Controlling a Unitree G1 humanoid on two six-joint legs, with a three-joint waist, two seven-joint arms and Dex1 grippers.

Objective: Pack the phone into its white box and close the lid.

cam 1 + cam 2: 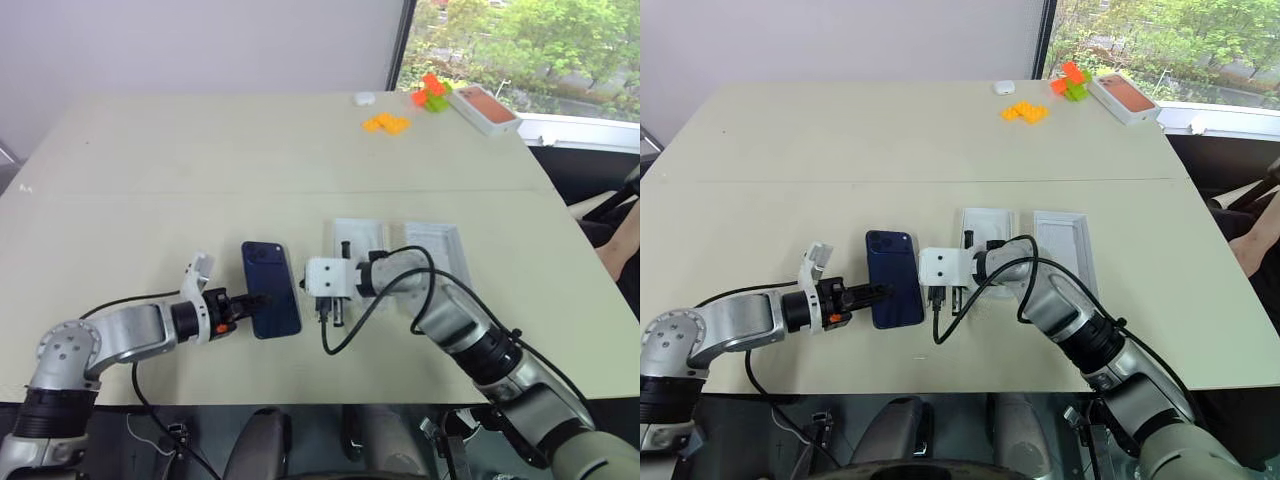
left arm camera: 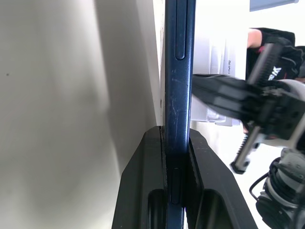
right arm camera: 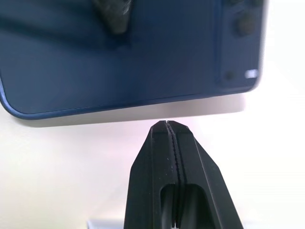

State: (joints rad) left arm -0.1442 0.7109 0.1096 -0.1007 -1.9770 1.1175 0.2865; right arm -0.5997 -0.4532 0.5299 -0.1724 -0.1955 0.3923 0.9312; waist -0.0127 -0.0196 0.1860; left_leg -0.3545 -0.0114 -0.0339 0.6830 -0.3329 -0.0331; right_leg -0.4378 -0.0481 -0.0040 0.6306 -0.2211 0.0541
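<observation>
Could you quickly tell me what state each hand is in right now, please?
Left hand: closed on the edge of the phone.
Right hand: shut, holding nothing, just beside the phone.

Our left gripper (image 1: 243, 301) reaches in from the left, its two black fingers (image 2: 143, 191) clamped on the long edge of the phone (image 1: 271, 288). Our right gripper (image 3: 167, 125) points toward it with fingers pressed together, elbow bent.
</observation>
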